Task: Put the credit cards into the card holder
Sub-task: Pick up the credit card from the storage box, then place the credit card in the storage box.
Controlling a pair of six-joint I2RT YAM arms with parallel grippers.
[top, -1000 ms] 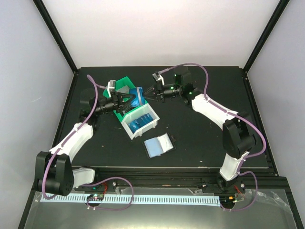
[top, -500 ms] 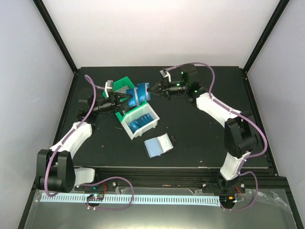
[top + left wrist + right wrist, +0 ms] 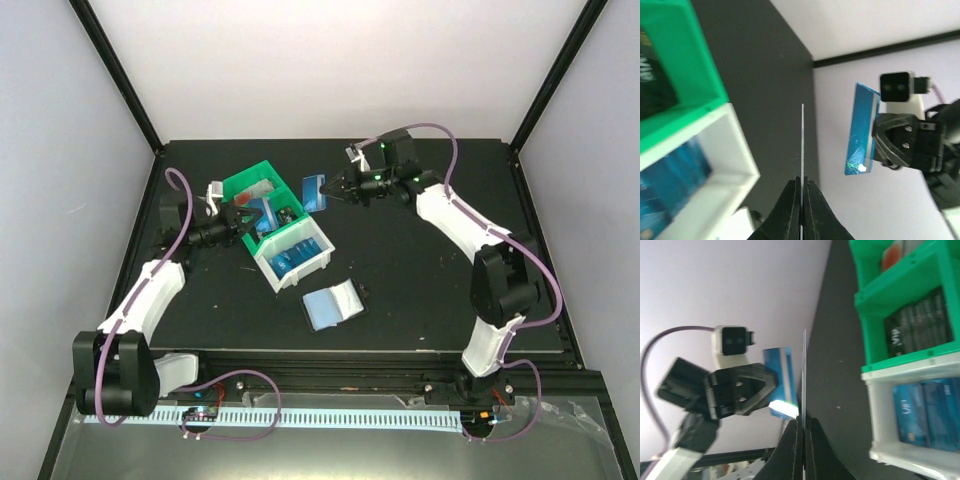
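left gripper (image 3: 243, 215) clamps the left card (image 3: 262, 211) above the green bin (image 3: 250, 172); right gripper (image 3: 338, 188) clamps the right card (image 3: 315, 190), upper centre. card holder (image 3: 330, 304) lies open at lower centre, below the 2 grippers; neither arm is clearly nearer.

- A black table (image 3: 420, 290) fills the floor of a white-walled enclosure framed in black.
- A green bin (image 3: 243, 174) sits toward the far left, with a white bin (image 3: 305, 272) pressed against its near side, both set at an angle.
- The card holder (image 3: 330, 303) lies open just in front of the white bin, pale sleeves facing up.
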